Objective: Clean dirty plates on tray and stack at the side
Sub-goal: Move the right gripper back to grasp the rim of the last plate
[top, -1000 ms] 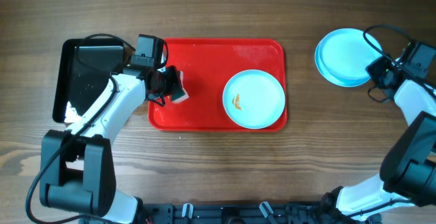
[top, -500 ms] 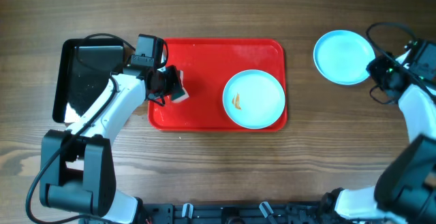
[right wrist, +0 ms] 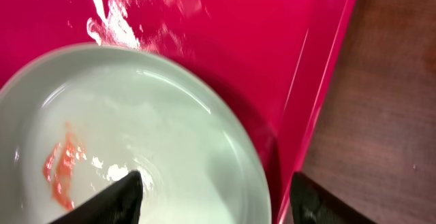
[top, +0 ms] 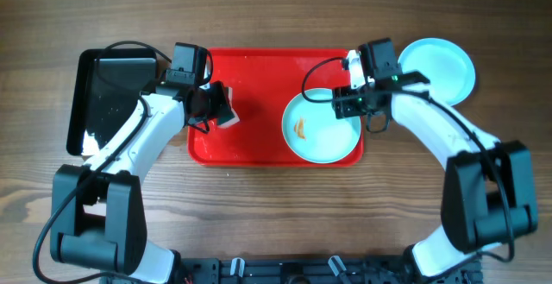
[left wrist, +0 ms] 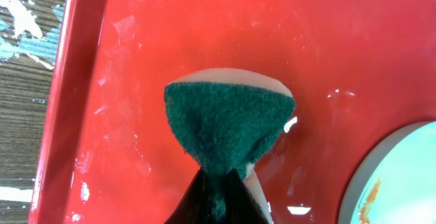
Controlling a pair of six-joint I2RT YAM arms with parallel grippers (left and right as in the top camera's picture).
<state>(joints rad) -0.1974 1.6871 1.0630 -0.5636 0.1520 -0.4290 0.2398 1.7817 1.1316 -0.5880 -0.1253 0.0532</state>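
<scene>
Surveying from overhead: the right pincer [top: 349, 104] hangs over the far rim of the smeared plate [top: 322, 126], on the side away from the left arm. That plate sits at the right end of the red tray [top: 259, 68]. The left pincer [top: 214, 107] is at the tray's opposite end, closed on a sponge [top: 226, 116]. From it the plate lies straight along the tray's long axis, with bare tray floor between. The right arm is much the nearer to the plate, while the left arm holds the cleaning tool. Past the right pincer, off the tray on the bench [top: 259, 206], lies the side stack [top: 435, 70]. A black tray [top: 112, 94] sits behind the left pincer.

Count:
- Smeared plates on the red tray: one.
- Side stack: one disc visible; whether others lie under it cannot be told.
- Red trays, black trays and sponges: one of each.

Left wrist view: the fingers pinch the sponge tight at its lower end, green face fanned out over the tray floor. The plate's edge and its orange smear [left wrist: 368, 197] show at the lower right, well apart from the sponge.

Right wrist view: the fingers are spread wide and hold nothing. One is above the plate's bowl, the other beyond the tray's rim, so the plate's edge lies between them. In my judgement a grasp on that rim calls for moving inward before lowering and closing.
</scene>
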